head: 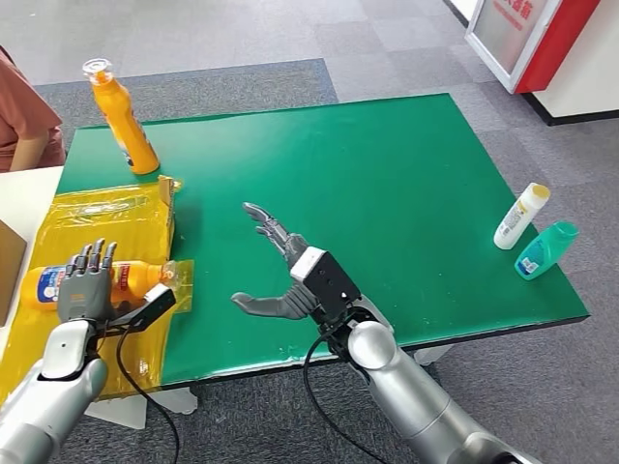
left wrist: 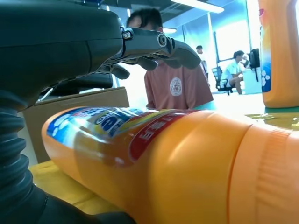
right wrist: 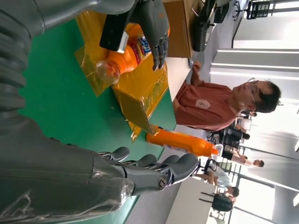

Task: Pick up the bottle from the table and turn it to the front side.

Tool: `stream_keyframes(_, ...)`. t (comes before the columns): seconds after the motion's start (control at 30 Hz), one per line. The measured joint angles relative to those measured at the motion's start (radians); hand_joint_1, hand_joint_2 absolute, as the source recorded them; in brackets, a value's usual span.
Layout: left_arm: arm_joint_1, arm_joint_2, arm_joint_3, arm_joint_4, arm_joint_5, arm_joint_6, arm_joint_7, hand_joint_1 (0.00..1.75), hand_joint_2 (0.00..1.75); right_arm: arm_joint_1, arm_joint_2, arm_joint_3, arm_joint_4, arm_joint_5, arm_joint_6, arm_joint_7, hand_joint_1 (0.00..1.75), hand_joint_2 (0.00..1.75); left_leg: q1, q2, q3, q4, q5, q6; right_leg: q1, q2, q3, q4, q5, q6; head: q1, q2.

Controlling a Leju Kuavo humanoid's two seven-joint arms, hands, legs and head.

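Note:
An orange bottle [head: 135,278] with a blue and red label lies on its side on a yellow tray [head: 109,217] at the table's left. My left hand [head: 86,285] is over its middle, fingers [left wrist: 159,44] stretched out above the bottle [left wrist: 176,158] with a gap between them. From the right wrist view, the left hand [right wrist: 155,23] hangs over the bottle [right wrist: 130,53], whose clear cap points toward the green mat. My right hand [head: 296,285] hovers open over the mat's front middle, fingers [right wrist: 155,170] spread and holding nothing.
A second orange bottle [head: 124,121] stands leaning at the green table's [head: 379,184] far left corner. A white bottle [head: 519,215] and a teal bottle [head: 545,249] stand near the right edge. A person [head: 25,126] in a reddish shirt sits beyond the left side.

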Motion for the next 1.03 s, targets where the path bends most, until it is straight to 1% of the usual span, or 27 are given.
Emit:
stream_keyframes(0.33,0.001,-0.005,0.028,0.0,0.041,0.003,-0.027,0.0,1.75,0.0,0.0,0.0,0.0,-0.001,-0.002,0.0,0.0,1.75,0.0,0.0,0.0,0.0,0.0,0.0,0.0,0.0,0.0,0.0,0.0,0.0,0.0,0.0)
stream_keyframes(0.4,0.003,-0.006,0.036,-0.007,0.08,-0.005,-0.047,0.0,1.75,0.0,0.0,0.0,0.0,0.001,-0.007,0.0,0.0,1.75,0.0,0.0,0.0,0.0,0.0,0.0,0.0,0.0,0.0,0.0,0.0,0.0,0.0,0.0)
stream_keyframes(0.47,0.009,-0.007,0.048,-0.029,0.147,-0.035,-0.081,0.0,1.75,0.001,0.0,0.0,-0.002,0.007,-0.014,0.0,0.0,1.75,0.0,0.0,0.0,0.0,0.0,0.0,0.0,0.0,0.0,0.0,0.0,0.0,0.0,0.0)
stream_keyframes(0.53,0.019,-0.01,0.064,-0.076,0.258,-0.097,-0.132,0.0,1.75,0.005,-0.001,-0.002,-0.008,0.019,-0.021,0.003,0.0,1.75,0.0,0.0,0.0,0.0,0.0,0.0,0.0,0.0,0.0,0.0,0.0,0.0,0.0,0.0)
stream_keyframes(0.63,0.05,-0.019,0.088,-0.203,0.535,-0.266,-0.218,0.0,1.75,0.011,-0.006,-0.016,-0.02,0.048,-0.036,0.014,0.0,1.75,0.0,0.0,0.0,0.0,0.0,0.0,0.0,0.0,-0.001,0.0,0.0,0.0,0.0,0.0)
stream_keyframes(0.7,0.075,-0.025,0.098,-0.314,0.721,-0.393,-0.239,0.0,1.75,0.012,-0.015,-0.031,-0.026,0.065,-0.037,0.025,0.0,1.75,0.0,0.0,0.0,0.0,0.0,0.0,0.0,0.0,0.0,0.0,0.0,0.0,0.0,0.0)
stream_keyframes(0.77,0.096,-0.03,0.101,-0.413,0.858,-0.483,-0.239,0.0,1.75,0.01,-0.027,-0.046,-0.028,0.079,-0.029,0.04,0.0,1.75,0.0,0.0,-0.001,0.0,0.0,0.0,-0.001,0.0,0.0,0.0,0.0,0.0,0.0,0.0)
stream_keyframes(0.87,0.115,-0.032,0.103,-0.513,0.968,-0.546,-0.237,0.0,1.75,0.007,-0.043,-0.061,-0.028,0.089,-0.015,0.053,0.0,1.75,0.0,0.0,-0.001,0.0,0.0,0.0,-0.001,0.0,0.0,0.0,0.0,0.0,0.0,0.0)
stream_keyframes(0.97,0.118,-0.033,0.104,-0.535,0.991,-0.56,-0.237,0.0,1.75,0.006,-0.047,-0.064,-0.028,0.089,-0.011,0.056,0.0,1.75,0.0,0.0,-0.001,0.0,0.0,0.0,-0.001,0.0,0.0,0.0,0.0,0.0,0.0,0.0)
stream_keyframes(1.03,0.124,-0.032,0.107,-0.559,1.037,-0.579,-0.237,0.0,1.75,0.003,-0.052,-0.068,-0.028,0.085,-0.001,0.061,0.0,1.75,0.0,0.0,-0.001,0.0,0.0,0.0,-0.001,0.0,0.0,0.0,0.0,0.0,0.0,0.0)
